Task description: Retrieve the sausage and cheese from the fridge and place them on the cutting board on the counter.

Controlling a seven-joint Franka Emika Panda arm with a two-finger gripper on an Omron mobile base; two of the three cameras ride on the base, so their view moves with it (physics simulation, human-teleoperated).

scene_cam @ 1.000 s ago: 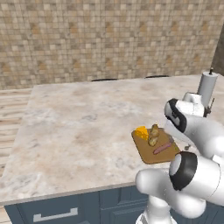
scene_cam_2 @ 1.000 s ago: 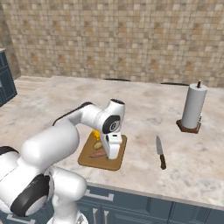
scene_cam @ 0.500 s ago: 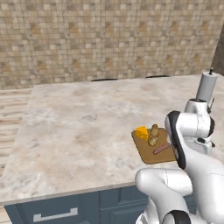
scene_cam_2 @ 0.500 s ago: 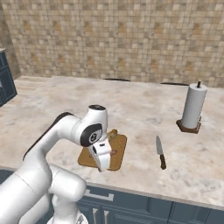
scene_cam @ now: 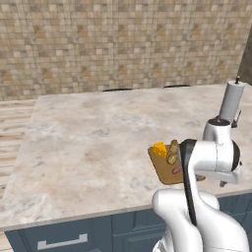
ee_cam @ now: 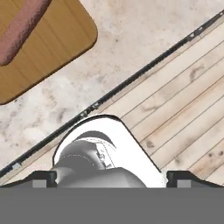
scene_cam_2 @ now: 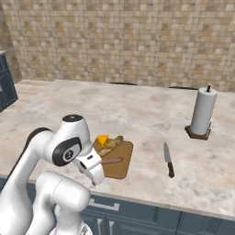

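**Desk:** Which step is the white arm working through here?

**Photographer:** The last one, by my reading. The short reddish-brown sausage (scene_cam_2: 111,160) and the yellow-orange cheese wedge (scene_cam_2: 102,139) are both lying on the flat brown wooden cutting board (scene_cam_2: 120,166), beside a tan lumpy bread loaf (scene_cam_2: 110,145). The gripper (scene_cam_2: 97,177) is hanging with its jaws spread wide and gripping nothing, the board sitting just beyond and to one side of them, over the edge of the beige marbled tabletop (scene_cam_2: 137,114).

**Desk:** And next?

**Photographer:** Probably just pulling clear; nothing seems left to fetch.

**Desk:** The count?

**Photographer:** One sausage, one cheese, one loaf, one board. Farther from the jaws, one kitchen knife (scene_cam_2: 168,159) and one paper-towel roll (scene_cam_2: 202,111).
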